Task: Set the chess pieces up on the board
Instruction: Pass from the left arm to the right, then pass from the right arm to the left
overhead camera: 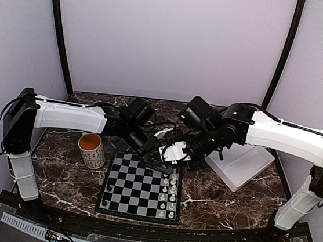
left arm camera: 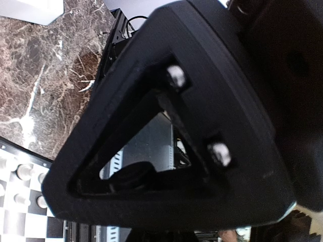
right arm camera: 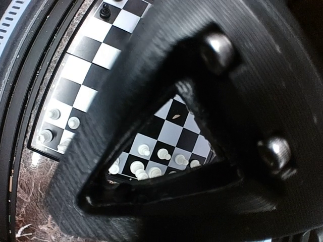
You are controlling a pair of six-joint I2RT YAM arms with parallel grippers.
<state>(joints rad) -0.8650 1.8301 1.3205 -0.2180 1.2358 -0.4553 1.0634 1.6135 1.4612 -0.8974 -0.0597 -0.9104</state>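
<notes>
Blocking both wrist views, black triangular left fingers (left arm camera: 151,91) and right fingers (right arm camera: 151,75) hang close together over the far edge of the grey-and-black checked chessboard (overhead camera: 134,182); their spread cannot be told. Two tiny black chess pieces stand near-left on it, small white figures (right arm camera: 144,149) along its right side.

On my marble desk (overhead camera: 222,201) I see 1 patterned mug (overhead camera: 92,150) to my left and 1 white tray (overhead camera: 247,166) to my right.
</notes>
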